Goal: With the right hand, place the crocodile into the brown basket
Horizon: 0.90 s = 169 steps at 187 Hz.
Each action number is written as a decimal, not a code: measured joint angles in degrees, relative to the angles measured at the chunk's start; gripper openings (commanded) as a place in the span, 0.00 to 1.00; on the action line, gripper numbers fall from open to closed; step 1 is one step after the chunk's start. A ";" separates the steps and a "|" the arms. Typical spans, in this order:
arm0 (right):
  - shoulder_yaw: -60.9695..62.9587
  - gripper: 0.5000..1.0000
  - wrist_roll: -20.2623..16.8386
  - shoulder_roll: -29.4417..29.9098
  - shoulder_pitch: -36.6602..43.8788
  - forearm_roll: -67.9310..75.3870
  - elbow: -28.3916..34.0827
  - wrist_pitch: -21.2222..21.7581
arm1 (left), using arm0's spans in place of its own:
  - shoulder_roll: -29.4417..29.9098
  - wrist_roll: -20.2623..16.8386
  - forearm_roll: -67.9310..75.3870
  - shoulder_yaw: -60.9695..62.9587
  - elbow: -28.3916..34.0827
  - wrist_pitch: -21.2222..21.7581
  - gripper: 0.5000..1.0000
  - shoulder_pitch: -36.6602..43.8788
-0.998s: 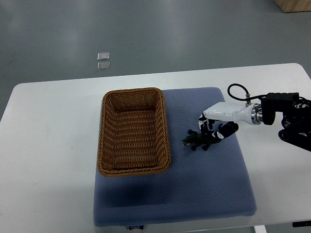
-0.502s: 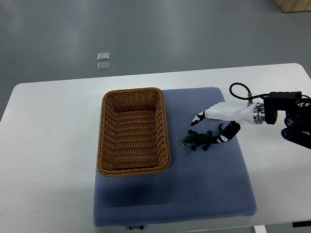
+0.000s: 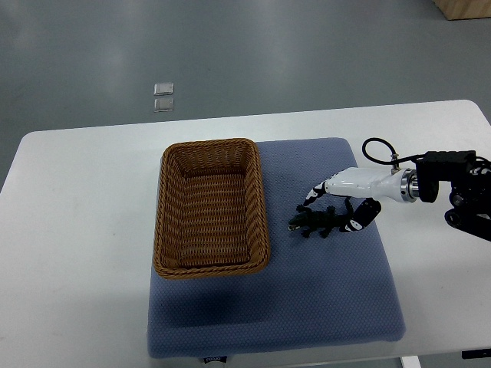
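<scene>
A small dark green toy crocodile lies on the blue mat, its snout toward the brown wicker basket just to its left. The basket has nothing in it. My right hand comes in from the right edge and hovers low over the crocodile's rear half. Its fingers reach past the far side of the toy and the thumb sits by the tail, spread and not closed on it. Contact with the toy cannot be told. My left arm does not show.
The white table carries the mat and basket. My right forearm with a black cable loop extends toward the table's right edge. Grey floor with two small square plates lies beyond the far edge.
The right hand, curled over the crocodile a second ago, spread its fingers and then sank slightly so they straddle the toy. The crocodile and basket stayed put.
</scene>
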 measured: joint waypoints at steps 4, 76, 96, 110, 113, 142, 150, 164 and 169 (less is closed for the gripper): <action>-0.02 0.54 0.00 0.01 -0.09 -0.06 -0.01 -0.11 | 0.00 0.00 0.00 0.00 0.00 0.00 1.00 0.00; -0.15 0.38 0.00 0.38 -1.05 -2.35 -0.52 -2.44 | 0.00 -0.02 0.00 0.07 0.00 0.00 1.00 0.00; -0.28 0.34 0.04 0.46 -1.21 -2.67 -0.61 -2.58 | 0.00 -0.02 0.00 0.04 0.00 0.00 1.00 0.00; -0.60 0.34 0.09 0.47 -1.39 -3.25 -0.62 -2.70 | 0.00 -0.02 0.00 0.02 0.00 0.00 1.00 0.00; -0.68 0.34 0.10 0.47 -1.42 -3.33 -0.62 -2.74 | 0.00 -0.02 0.00 0.02 0.00 0.00 1.00 0.00; -1.06 0.34 0.18 0.47 -1.56 -3.63 -0.62 -2.94 | 0.00 -0.02 0.00 0.00 0.00 0.00 1.00 0.00; -1.08 0.34 0.18 0.47 -1.60 -3.65 -0.60 -2.95 | 0.00 -0.02 0.00 0.00 0.00 0.00 1.00 0.00; -1.11 0.34 0.19 0.48 -1.63 -3.66 -0.59 -2.95 | 0.00 -0.02 0.00 0.00 0.00 0.00 1.00 0.00; -1.11 0.34 0.19 0.48 -1.63 -3.66 -0.59 -2.95 | 0.00 -0.02 0.00 0.00 0.00 0.00 1.00 0.00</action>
